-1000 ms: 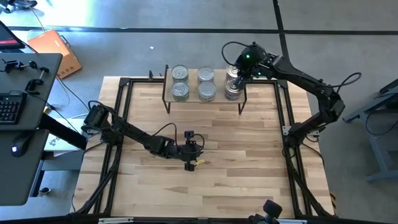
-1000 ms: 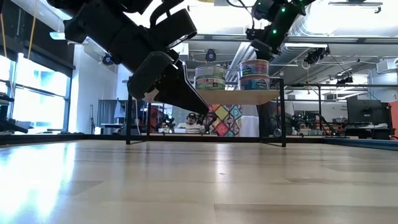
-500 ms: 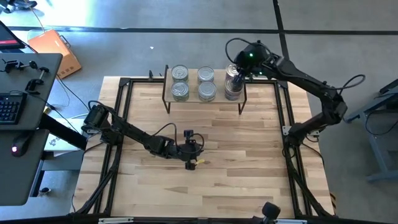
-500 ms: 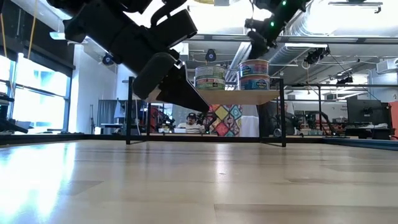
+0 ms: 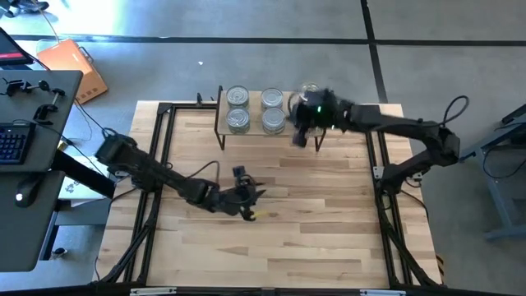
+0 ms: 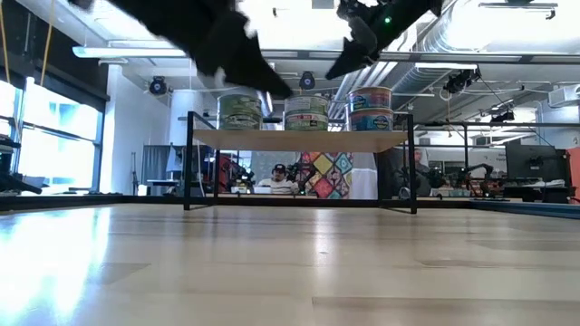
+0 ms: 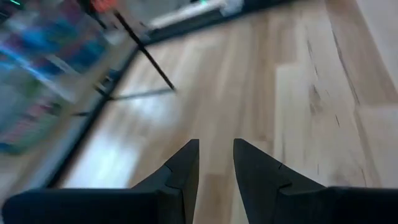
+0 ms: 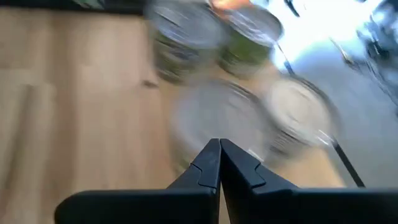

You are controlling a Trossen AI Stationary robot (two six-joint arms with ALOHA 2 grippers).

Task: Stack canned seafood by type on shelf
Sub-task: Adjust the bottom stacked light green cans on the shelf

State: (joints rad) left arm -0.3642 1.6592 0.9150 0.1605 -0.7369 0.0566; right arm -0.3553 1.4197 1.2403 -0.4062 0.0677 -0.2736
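Right gripper [image 5: 301, 131] clenched, empty, just beside the shelf [image 5: 288, 130] of stacked tins [image 5: 237, 120]. Left gripper [image 7: 216, 163] parted, empty, above the table [image 5: 329, 214].

Bare tabletop [image 5: 329, 214] before the shelf [image 5: 316, 131]; tins [image 5: 238, 120] crowding its top.

silver-lidded tins [image 5: 238, 108], light-wood shelf [image 6: 299, 140]
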